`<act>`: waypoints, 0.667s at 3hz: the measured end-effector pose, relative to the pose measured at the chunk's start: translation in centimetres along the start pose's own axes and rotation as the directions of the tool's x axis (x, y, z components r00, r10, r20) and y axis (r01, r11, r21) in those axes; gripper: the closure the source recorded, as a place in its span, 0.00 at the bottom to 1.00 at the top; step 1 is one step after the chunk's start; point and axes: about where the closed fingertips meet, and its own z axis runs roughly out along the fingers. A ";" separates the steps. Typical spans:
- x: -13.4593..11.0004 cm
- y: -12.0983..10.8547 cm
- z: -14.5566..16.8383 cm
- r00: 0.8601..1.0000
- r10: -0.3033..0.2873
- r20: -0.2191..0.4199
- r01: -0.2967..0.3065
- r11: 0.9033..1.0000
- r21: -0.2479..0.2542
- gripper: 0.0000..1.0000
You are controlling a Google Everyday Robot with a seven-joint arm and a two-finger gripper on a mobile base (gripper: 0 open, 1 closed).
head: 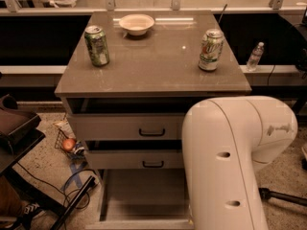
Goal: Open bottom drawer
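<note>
- While the robot's white arm (230, 166) fills the lower right foreground, the tool is out of sight past the arm's lower end. Whether it is apart or together cannot be told.
- The bottom drawer (139, 195) stands pulled well out at the foot of the table, just left of the arm, its plain grey inside showing.
- Above it, the middle drawer (120, 160) and the top drawer (115, 127) each sit slightly ajar, black handles facing the camera.
- On the table (153, 71), a green can (97, 45) stands upright at left and a second can (211, 50) at right, with a pale bowl (137, 24) farther back between them.
- A water bottle (254, 56) stands on the ledge beyond, at right.
</note>
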 end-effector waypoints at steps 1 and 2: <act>-1.4 -1.1 -1.7 0.998 -0.062 0.010 0.061 0.998 0.018 0.73; -3.2 0.3 -0.1 0.984 -0.146 0.101 0.151 0.988 -0.041 0.96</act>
